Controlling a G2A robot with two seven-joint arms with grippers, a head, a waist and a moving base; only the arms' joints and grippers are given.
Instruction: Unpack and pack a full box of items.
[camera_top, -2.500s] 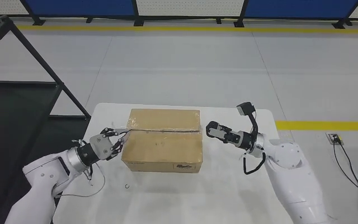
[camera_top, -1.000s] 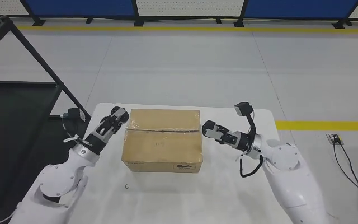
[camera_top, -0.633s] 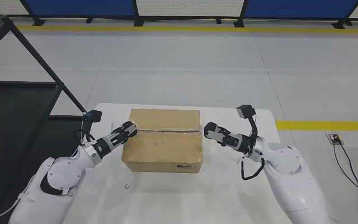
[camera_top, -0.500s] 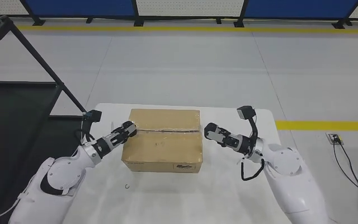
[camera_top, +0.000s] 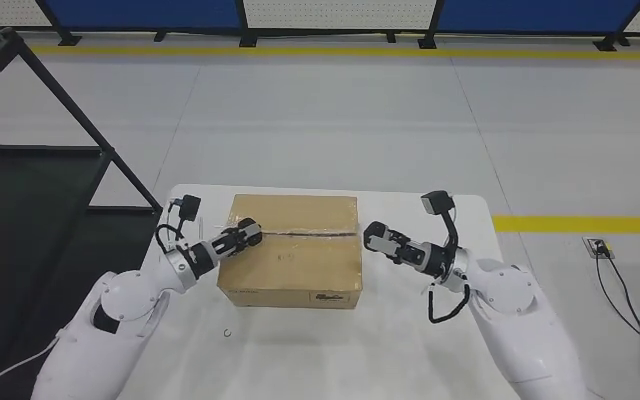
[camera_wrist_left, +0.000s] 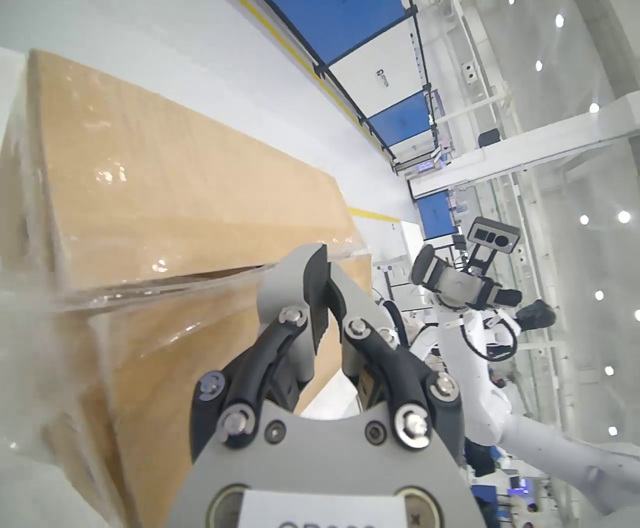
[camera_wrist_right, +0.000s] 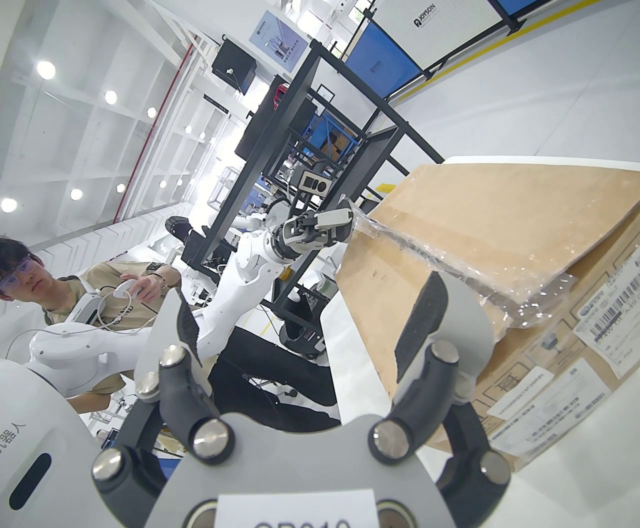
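A brown cardboard box (camera_top: 290, 265) stands in the middle of the white table (camera_top: 420, 330). Crinkled clear tape (camera_top: 300, 233) runs along its top seam. My left gripper (camera_top: 252, 237) lies over the left end of that seam. Its fingers (camera_wrist_left: 320, 300) are pressed together, and the tape (camera_wrist_right: 450, 270) stretches up to the left gripper's tip (camera_wrist_right: 345, 216). My right gripper (camera_top: 368, 236) is wide open at the seam's right end, just off the box's edge. One of its pads (camera_wrist_right: 420, 320) stands close to the loose tape end hanging over the box (camera_wrist_right: 500, 225).
A small dark ring (camera_top: 229, 333) lies on the table in front of the box's left corner. A black metal rack (camera_top: 60, 150) stands off the table's left side. Bare tabletop stretches in front of the box and to its right.
My left gripper has left the box's left side, swung round and come over the top, moving right along the seam. The right gripper has barely shifted.
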